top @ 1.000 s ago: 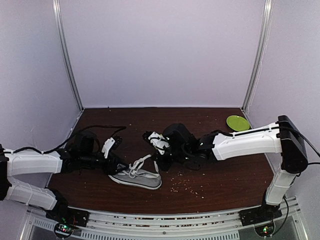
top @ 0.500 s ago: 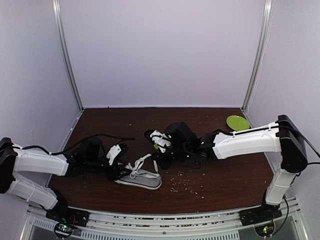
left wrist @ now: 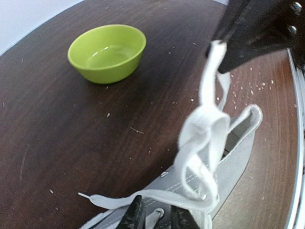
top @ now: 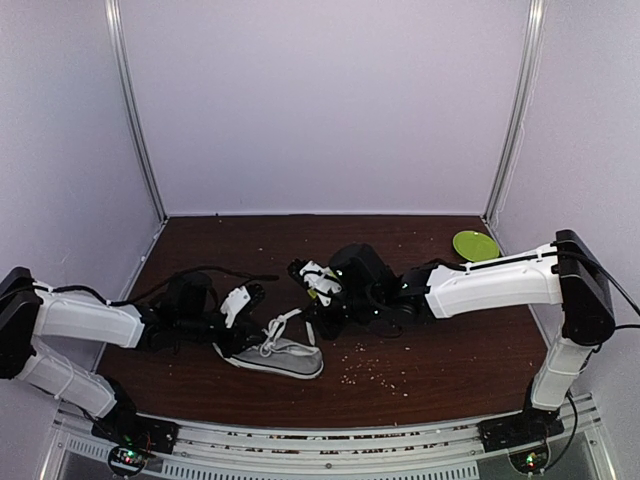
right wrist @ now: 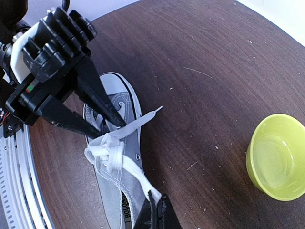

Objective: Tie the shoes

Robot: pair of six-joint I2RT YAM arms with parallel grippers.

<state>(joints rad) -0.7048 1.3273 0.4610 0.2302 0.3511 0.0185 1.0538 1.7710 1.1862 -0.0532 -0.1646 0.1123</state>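
Note:
The grey shoe (top: 285, 360) lies on the dark table between both arms, its white laces (left wrist: 205, 133) bunched in a loose loop over the tongue. My right gripper (right wrist: 157, 210) is shut on one lace strand (right wrist: 136, 174) and holds it taut up off the shoe (right wrist: 112, 191). My left gripper (left wrist: 158, 218) hovers low over the eyelets with its jaws a little apart. The other lace end (left wrist: 114, 200) drapes across its fingertips. In the right wrist view the left gripper (right wrist: 108, 129) straddles that strand at the knot.
A green bowl (left wrist: 107, 52) stands on the table beyond the shoe, also in the right wrist view (right wrist: 279, 157). A green dish (top: 476, 245) sits at the back right. Crumbs (top: 370, 370) dot the wood right of the shoe.
My left gripper has moved right, onto the shoe's laces, and its jaws have narrowed. The right gripper has held its lace nearly still.

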